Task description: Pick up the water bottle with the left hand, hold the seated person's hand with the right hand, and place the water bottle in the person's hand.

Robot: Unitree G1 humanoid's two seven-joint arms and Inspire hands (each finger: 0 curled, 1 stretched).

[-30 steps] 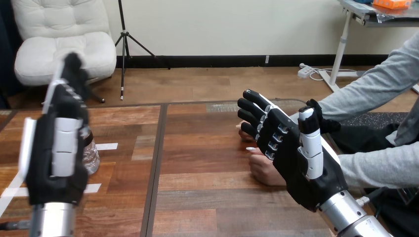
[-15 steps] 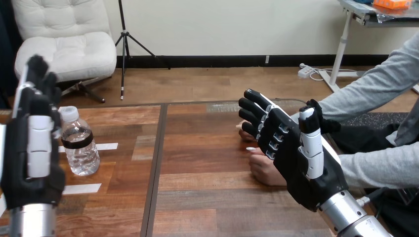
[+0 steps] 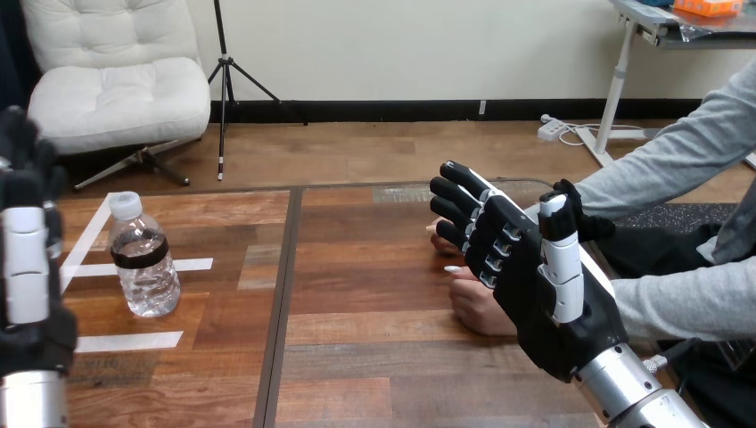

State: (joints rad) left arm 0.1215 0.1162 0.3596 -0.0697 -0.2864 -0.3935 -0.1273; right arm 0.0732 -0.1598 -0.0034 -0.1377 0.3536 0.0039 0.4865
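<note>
My left hand [image 3: 27,290] has swung wide, fingers straight and empty; the water bottle [image 3: 143,259] stands ungrasped right of them. My right hand [image 3: 535,276] stays spread, holding nothing.

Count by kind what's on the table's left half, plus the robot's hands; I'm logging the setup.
Clear plastic water bottle with white cap: 1
White tape strips: 3
Black-and-white robot hands, left hand and right hand: 2
Total: 6
</note>
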